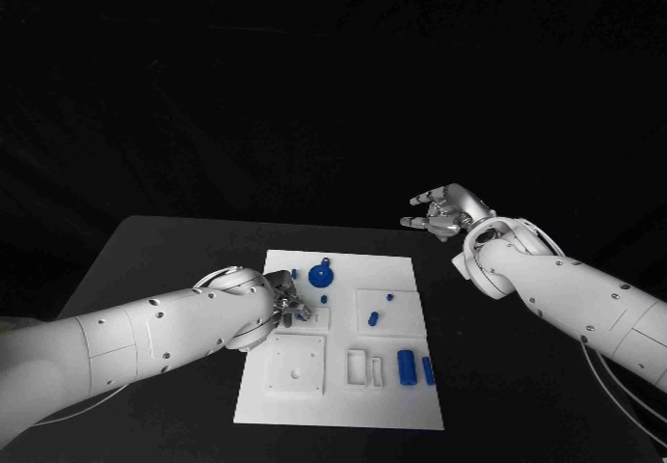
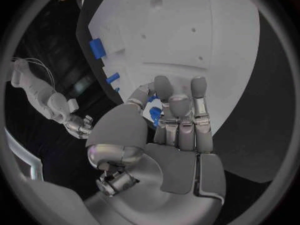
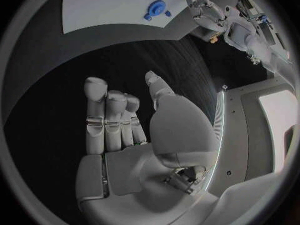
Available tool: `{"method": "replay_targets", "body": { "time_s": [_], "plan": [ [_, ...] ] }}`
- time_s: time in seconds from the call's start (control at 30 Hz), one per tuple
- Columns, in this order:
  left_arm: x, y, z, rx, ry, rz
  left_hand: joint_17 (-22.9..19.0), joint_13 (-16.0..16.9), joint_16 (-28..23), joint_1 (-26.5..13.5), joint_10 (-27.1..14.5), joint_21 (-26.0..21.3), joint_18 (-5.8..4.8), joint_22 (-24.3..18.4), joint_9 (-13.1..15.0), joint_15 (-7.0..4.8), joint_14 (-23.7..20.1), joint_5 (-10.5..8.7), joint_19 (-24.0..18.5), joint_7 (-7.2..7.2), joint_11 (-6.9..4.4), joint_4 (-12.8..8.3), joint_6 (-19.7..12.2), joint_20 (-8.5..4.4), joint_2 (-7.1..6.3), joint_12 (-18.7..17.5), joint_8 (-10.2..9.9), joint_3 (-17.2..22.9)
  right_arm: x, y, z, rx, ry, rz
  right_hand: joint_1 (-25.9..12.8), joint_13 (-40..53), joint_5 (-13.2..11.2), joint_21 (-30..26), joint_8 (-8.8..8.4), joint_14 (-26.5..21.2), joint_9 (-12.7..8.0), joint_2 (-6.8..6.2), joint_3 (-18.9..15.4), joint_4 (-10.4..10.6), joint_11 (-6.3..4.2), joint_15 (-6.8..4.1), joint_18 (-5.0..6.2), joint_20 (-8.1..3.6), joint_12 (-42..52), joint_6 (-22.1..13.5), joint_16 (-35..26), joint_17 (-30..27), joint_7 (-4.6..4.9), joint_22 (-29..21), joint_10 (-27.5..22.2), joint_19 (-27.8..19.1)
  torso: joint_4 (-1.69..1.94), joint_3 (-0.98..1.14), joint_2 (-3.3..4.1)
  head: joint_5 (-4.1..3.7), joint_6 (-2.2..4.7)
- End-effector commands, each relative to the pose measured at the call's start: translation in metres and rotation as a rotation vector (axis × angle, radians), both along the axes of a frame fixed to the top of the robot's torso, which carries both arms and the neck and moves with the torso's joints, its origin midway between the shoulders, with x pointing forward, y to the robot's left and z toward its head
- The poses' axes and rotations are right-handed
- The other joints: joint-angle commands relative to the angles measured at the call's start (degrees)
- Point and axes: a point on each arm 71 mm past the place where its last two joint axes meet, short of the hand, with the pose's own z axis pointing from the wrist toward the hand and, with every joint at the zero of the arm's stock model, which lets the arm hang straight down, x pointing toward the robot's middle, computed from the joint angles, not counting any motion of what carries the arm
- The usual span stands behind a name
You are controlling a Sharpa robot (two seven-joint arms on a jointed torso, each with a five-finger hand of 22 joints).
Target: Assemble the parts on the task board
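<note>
Over the left side of the white task board [image 1: 340, 386], the left robot hand [image 1: 288, 307] reaches in from its bent white arm, palm down. Its fingers [image 2: 199, 87] curl over the board, and a small blue part [image 2: 154, 115] sits between the thumb and a finger, so it looks pinched there. Just past this hand lies a round blue part [image 1: 321, 278], and a short blue peg [image 1: 373, 317] lies near the board's middle. Two bigger blue parts [image 1: 408, 367] stand side by side near the board's right edge, well apart from the hand.

Off the board, past its far right corner, the right robot hand [image 1: 446, 213] hangs above the black tabletop [image 1: 167, 251]. Its arm comes in from the right and bends up. Its fingers [image 3: 95, 110] are spread out straight and hold nothing.

The board lies flat in the middle of the tabletop. Bare black tabletop runs along both long sides of the board and behind it, with more open room on the right side under the right hand.
</note>
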Motion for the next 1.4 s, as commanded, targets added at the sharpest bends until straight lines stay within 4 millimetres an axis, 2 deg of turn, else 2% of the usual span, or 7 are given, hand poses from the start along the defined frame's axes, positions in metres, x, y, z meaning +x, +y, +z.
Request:
{"method": "replay_targets", "body": {
  "time_s": [0.03, 0.13, 0.47, 0.63, 0.87, 1.4],
  "plan": [
    [-0.0027, 0.0039, -0.0074, 0.046, 0.032, -0.004, 0.2, 0.1, 0.4, 0.7, 2.2, -0.3, -0.14, 0.9, 3.1, -0.12, 0.2, -0.44, 0.3, -7.27, -0.56, -0.6, 11.5, 0.09, 1.53, 0.3, 0.2, 0.7, 0.0001, 0.0012, -0.0004, -0.006, 0.008, 0.008, -0.6, 0.0, 0.1, -0.2, 0.02, 0.1, 0.1, -0.12, 0.0, 0.0, -0.16, -0.35, 1.03, -0.14, -0.1, 0.8, -0.3, 0.1, 0.19, 3.2, -0.4, 2.4, 0.01, 0.03, -0.01, -0.01, 0.01],
    [-0.0026, 0.0045, -0.0075, 0.049, 0.033, -0.006, 1.3, 0.3, 1.3, 0.7, 2.2, -0.4, 0.09, 1.0, 3.0, -0.03, 0.5, -1.09, 0.5, -7.43, -0.61, -0.3, 12.1, 0.41, 2.09, 1.0, 0.2, 0.7, 0.0002, 0.0012, -0.0004, -0.006, 0.009, 0.008, -0.5, -0.1, 0.1, -0.2, 0.02, 0.1, 0.1, -0.07, 0.0, -0.1, -0.17, -0.36, 1.01, -0.15, -0.1, 0.9, -0.3, 0.1, 0.18, 3.3, -0.3, 2.4, 0.03, 0.02, -0.02, -0.01, -0.04],
    [-0.0033, 0.004, -0.0086, 0.052, 0.05, -0.023, 3.5, 1.5, 2.9, 0.4, 2.1, -0.2, 1.21, 1.1, 2.5, 0.27, 0.6, -1.37, 0.3, -7.61, -0.6, -0.1, 13.4, 1.63, 2.7, 1.8, -0.1, 0.7, 0.0006, 0.0014, -0.0012, -0.008, 0.013, 0.008, -0.4, -0.1, 0.1, -0.2, 0.06, 0.1, 0.1, -0.03, 0.1, -0.2, -0.19, -0.38, 0.99, -0.16, 0.0, 1.4, -0.3, 0.1, 0.14, 3.3, -0.3, 2.4, -0.01, 0.08, -0.01, 0.0, -0.01],
    [-0.0037, 0.0023, -0.0089, 0.051, 0.057, -0.03, 4.1, 1.8, 3.2, 0.2, 2.1, 0.0, 1.47, 1.1, 2.5, 0.32, 0.7, -2.31, 0.3, -7.68, -0.62, 0.4, 13.7, 1.96, 3.17, 2.0, -0.1, 0.5, 0.0008, 0.0021, -0.0016, -0.008, 0.015, 0.009, -0.4, -0.1, 0.1, -0.2, 0.06, 0.1, 0.1, -0.03, 0.1, -0.2, -0.19, -0.38, 0.99, -0.16, 0.0, 1.4, -0.3, 0.1, 0.14, 3.3, -0.3, 2.4, -0.01, 0.1, 0.01, 0.0, -0.03],
    [-0.0025, 0.0018, -0.0091, 0.05, 0.059, -0.032, 4.7, 2.5, 3.7, 0.1, 2.1, 0.2, 2.06, 1.1, 2.6, 0.43, 0.8, -5.59, 0.2, -7.81, -0.63, 1.8, 14.1, 2.64, 4.4, 2.3, -0.2, 0.0, 0.0013, 0.0028, -0.0024, -0.008, 0.018, 0.01, -0.4, -0.1, 0.1, -0.3, 0.05, 0.1, 0.1, 0.06, 0.2, -0.3, -0.21, -0.4, 0.99, -0.18, -0.1, 1.7, -0.3, 0.1, 0.11, 3.3, -0.4, 2.4, -0.07, 0.14, -0.01, -0.01, 0.0],
    [-0.0009, -0.0032, -0.0105, 0.068, 0.082, -0.057, 5.6, 3.6, 4.6, 0.5, 2.1, 0.7, 2.69, 1.1, 2.9, 0.51, 1.0, -6.74, 0.1, -7.93, -0.67, 3.0, 14.6, 3.28, 4.86, 2.6, -0.2, -0.5, 0.0022, 0.0043, -0.0043, -0.012, 0.027, 0.013, -0.5, -0.1, 0.2, -0.3, 0.05, 0.1, 0.1, 0.12, 0.3, -0.5, -0.23, -0.42, 0.95, -0.2, 0.0, 1.8, -0.3, 0.2, 0.09, 3.3, -0.4, 2.4, -0.03, 0.11, 0.02, -0.34, -0.24]
  ]
}}
